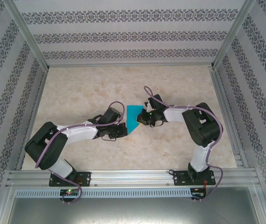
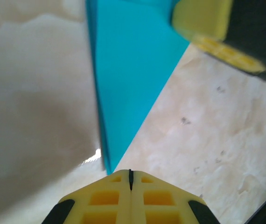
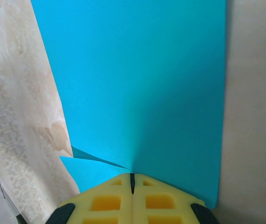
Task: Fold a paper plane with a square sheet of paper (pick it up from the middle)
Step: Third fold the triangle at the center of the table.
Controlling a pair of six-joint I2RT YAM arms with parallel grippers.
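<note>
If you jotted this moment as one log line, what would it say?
stage: mid-fold | teal paper: partly folded, on table | left gripper: shut, at paper's pointed corner | right gripper: shut, tips on paper

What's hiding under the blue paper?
Around the blue paper the marbled table shows, so table likely lies beneath. A folded flap of paper peeks out underneath. Anything else there is covered.

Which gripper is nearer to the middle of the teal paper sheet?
Right. The right gripper has its shut tips on the teal paper sheet. The left gripper, also shut, sits just short of the sheet's pointed corner, over the bare table.
</note>
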